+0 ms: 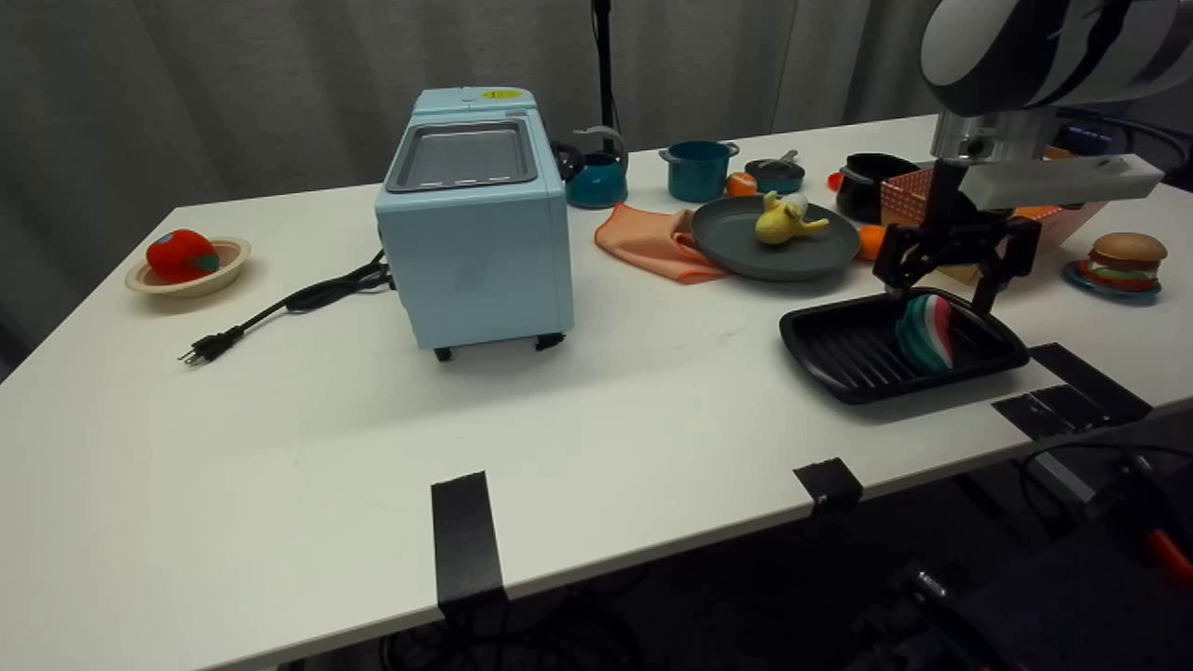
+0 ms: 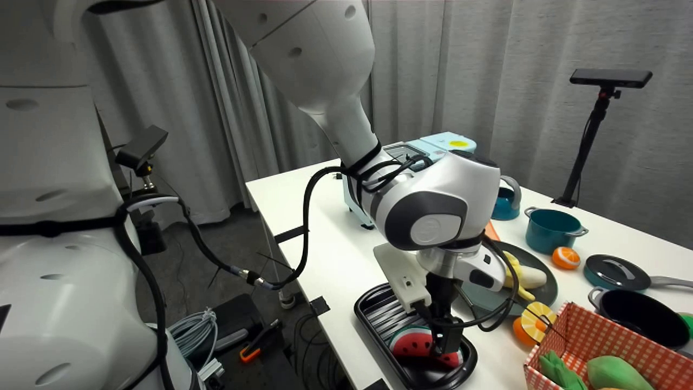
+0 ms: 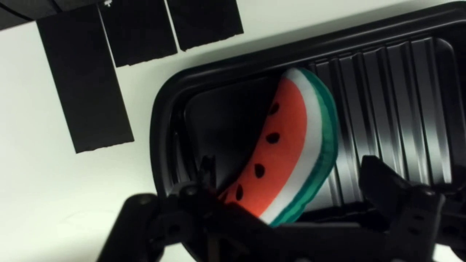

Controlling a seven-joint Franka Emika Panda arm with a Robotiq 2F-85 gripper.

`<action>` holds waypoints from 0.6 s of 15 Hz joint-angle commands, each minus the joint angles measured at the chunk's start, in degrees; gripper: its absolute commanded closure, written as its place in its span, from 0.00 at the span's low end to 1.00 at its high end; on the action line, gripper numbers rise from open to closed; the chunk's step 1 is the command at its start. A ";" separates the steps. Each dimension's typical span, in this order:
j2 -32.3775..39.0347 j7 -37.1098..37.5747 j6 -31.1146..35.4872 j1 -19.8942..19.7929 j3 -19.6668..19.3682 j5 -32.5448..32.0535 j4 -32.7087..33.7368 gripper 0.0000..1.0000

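A plush watermelon slice, red with black seeds and a green rind, lies in a black ribbed tray. My gripper stands open over it, pointing down. In the wrist view the finger on the right is apart from the rind, above the ribs. The left finger overlaps the slice's lower red end; whether it touches cannot be told. That end of the slice is hidden behind the gripper. An exterior view shows the gripper low over the tray, with the slice beneath and between its fingers.
Behind the tray are a grey plate bearing a yellow toy, an orange cloth and a teal pot. A red-checked basket and a toy burger stand nearby. A light-blue appliance stands farther off. Black tape marks the table edge.
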 commanded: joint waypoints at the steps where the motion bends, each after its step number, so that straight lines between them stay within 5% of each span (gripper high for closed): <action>1: 3.79 -1.35 2.38 -0.25 -0.17 -0.17 1.18 0.28; 3: 5.36 -1.18 3.39 -0.17 -0.23 -0.38 1.51 0.33; 9: 4.30 -0.55 4.32 0.43 -0.49 -1.07 1.93 0.79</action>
